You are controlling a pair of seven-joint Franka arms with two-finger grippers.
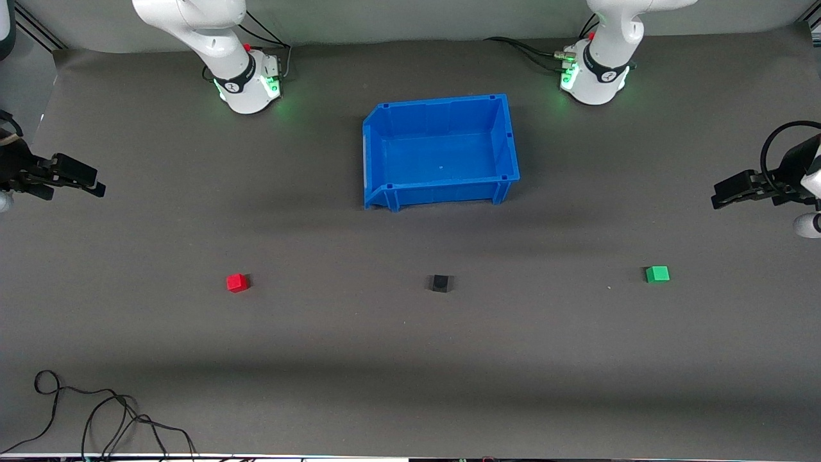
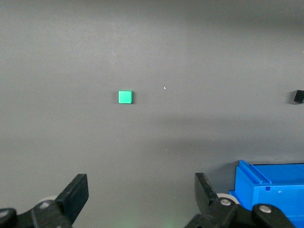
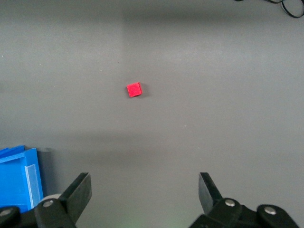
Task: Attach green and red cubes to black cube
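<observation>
Nothing is joined yet: the small bright red cube (image 1: 236, 282), the small matte black cube (image 1: 440, 283) and the small bright green cube (image 1: 657, 274) lie in a row on the dark grey worktop (image 1: 410, 359), all well apart, nearer the front camera than the empty blue plastic bin (image 1: 440, 151).

The left gripper (image 1: 723, 196) hangs above the worktop at the left arm's end, its fingers (image 2: 76, 194) spread wide and empty; the green cube lies out ahead of them, roughly between their lines. The right gripper (image 1: 96, 186) hangs likewise at the right arm's end, its fingers (image 3: 80, 190) wide apart, with the red cube ahead of them.

The risks, as I judge them: a small cube could skid or twist as fingers close off-centre, and the unheld black cube could be shoved away when another is pressed against it. Both arms converging there might also collide.
</observation>
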